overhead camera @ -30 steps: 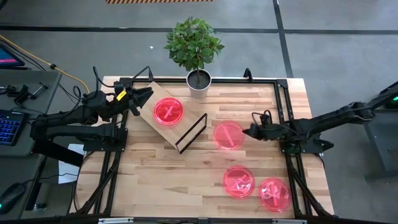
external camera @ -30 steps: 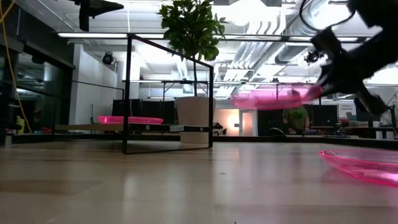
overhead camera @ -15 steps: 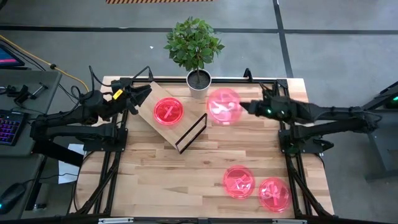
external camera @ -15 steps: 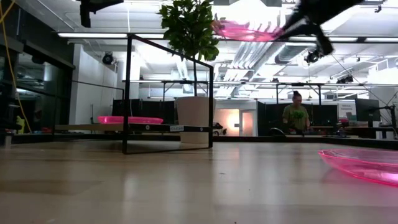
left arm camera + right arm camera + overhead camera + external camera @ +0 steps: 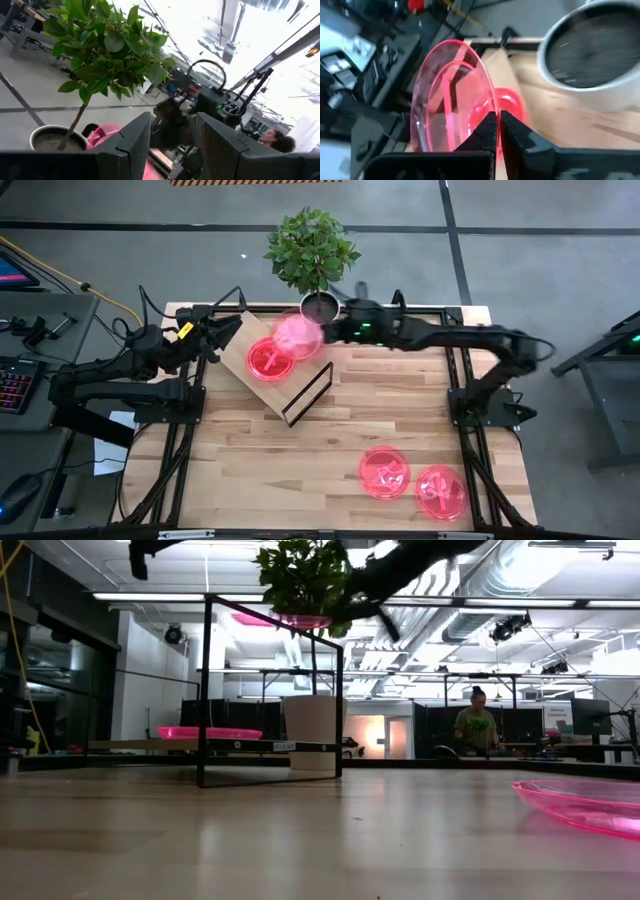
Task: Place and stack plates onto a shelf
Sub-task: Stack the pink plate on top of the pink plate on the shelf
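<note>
The shelf (image 5: 262,385), a light board on a black wire frame (image 5: 270,690), stands at the table's far left with one pink plate (image 5: 270,360) lying on it. My right gripper (image 5: 323,334) reaches in from the right and is shut on a second plate (image 5: 298,335). It holds this plate high over the shelf's far edge, beside the plant pot. Two more plates (image 5: 384,472) (image 5: 441,492) lie on the table near the front right. My left gripper (image 5: 232,332) hangs raised by the shelf's far-left corner. Its fingers are apart with nothing between them (image 5: 172,135). My right gripper pinches the plate's rim (image 5: 489,111) between its two fingers. The fingers come from the table's right side, slanting slightly down. The plate sticks out beyond the fingertips toward the table's left, lifted clear of the shelf and the plate on it (image 5: 300,620).
A potted plant (image 5: 318,308) stands at the far edge, right beside the held plate. The shelf's wire frame (image 5: 307,394) rises at its right end. Bare wood lies in the table's middle and near left. A person (image 5: 476,725) stands in the room behind.
My right gripper has carried its plate from just above the table's right middle, up and toward the far left. It now hangs high over the shelf beside the plant. The wrist has rolled on the way.
</note>
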`<state>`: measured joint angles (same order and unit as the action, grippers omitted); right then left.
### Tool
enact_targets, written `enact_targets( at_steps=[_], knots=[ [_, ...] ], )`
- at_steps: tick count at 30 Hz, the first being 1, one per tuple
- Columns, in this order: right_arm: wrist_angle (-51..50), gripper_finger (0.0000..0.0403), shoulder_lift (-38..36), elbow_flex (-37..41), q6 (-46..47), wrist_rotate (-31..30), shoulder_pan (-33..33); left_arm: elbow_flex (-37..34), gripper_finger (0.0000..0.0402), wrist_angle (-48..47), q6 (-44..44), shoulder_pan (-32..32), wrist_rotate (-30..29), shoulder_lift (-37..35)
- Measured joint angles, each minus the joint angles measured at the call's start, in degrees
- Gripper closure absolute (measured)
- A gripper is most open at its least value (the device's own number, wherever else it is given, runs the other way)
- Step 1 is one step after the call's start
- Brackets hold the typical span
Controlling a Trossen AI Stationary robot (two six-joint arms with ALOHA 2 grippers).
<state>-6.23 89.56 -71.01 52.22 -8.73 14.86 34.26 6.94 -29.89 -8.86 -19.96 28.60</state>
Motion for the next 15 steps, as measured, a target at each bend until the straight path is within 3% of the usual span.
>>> enact_targets(
  at_steps=[5, 15],
  knots=[
    [-2.85, 0.0403, 11.98, -10.84, -1.93, 3.39, -0.72, 0.0, 0.025, 0.32, 0.02, 0.0, -0.01, 0.0],
    [-9.22, 0.0403, 25.9, -25.32, -3.8, 0.44, -0.65, 0.0, 0.025, 0.3, 0.0, 0.0, -0.01, 0.0]
  ],
)
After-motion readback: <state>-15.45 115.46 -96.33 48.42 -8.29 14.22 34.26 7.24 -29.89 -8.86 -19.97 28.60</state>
